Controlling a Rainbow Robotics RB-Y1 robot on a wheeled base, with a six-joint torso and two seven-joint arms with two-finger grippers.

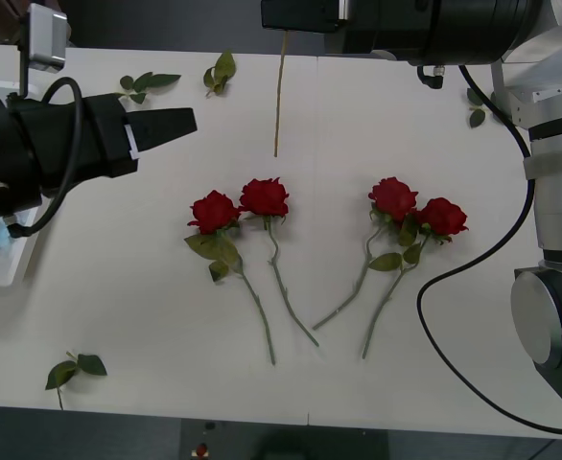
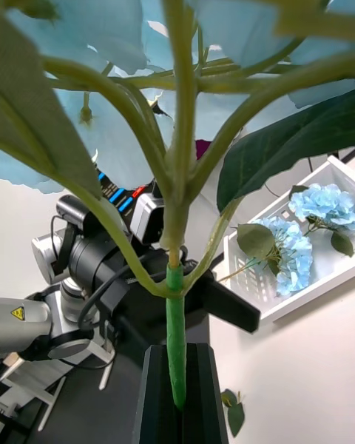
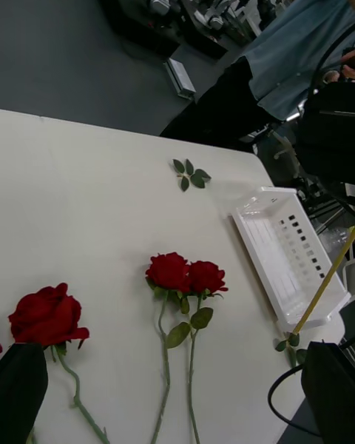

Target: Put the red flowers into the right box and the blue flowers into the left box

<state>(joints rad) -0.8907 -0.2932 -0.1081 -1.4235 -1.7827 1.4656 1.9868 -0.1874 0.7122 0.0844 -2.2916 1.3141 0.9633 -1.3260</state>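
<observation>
The left arm [image 1: 41,149] at 9 o'clock is fat and black, with a black cable looped over it and a small white tag. The right arm [image 1: 554,182] at 3 o'clock is silver-white with round joints and a long black cable. Its fingers [image 2: 203,399] are flat and black.

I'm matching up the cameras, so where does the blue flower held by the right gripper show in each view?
Front view: blue flower stem hangs top centre, above the red flowers.
Right wrist view: stem rises from the right gripper.
Left wrist view: stem slants past the right box.
Landmark: red flowers.
</observation>
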